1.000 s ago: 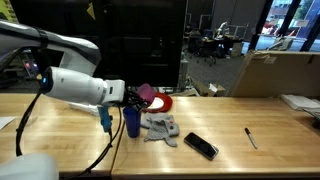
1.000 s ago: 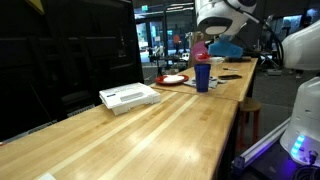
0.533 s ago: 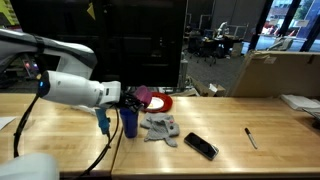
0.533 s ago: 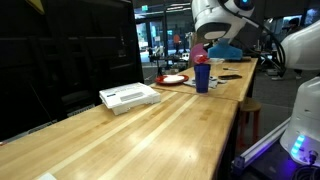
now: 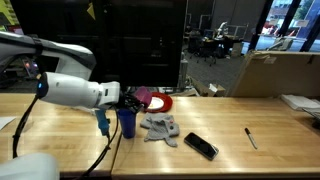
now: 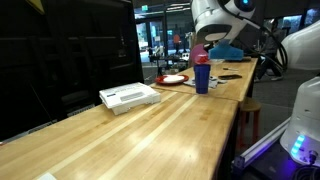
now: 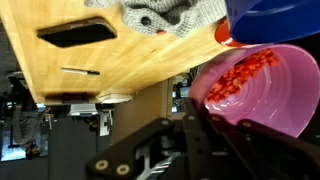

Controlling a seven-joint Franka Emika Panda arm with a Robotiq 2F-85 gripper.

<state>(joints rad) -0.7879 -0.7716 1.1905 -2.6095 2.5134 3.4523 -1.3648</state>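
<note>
Wrist view: pink cup, red-speckled inside

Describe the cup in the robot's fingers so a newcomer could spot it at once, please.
Over the wooden table, find the white robot arm. Its fingers hold the pink cup tilted over an upright blue cup; only the pink one is lifted, red pieces inside.

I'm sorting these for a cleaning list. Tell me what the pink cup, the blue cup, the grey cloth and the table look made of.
The pink cup looks like plastic: smooth, slightly translucent wall. The blue cup is probably plastic too: even, glossy colour. The grey cloth seems knitted fabric: looped texture, limp folds. The table is wood, likely varnished: plank grain with sheen.
</note>
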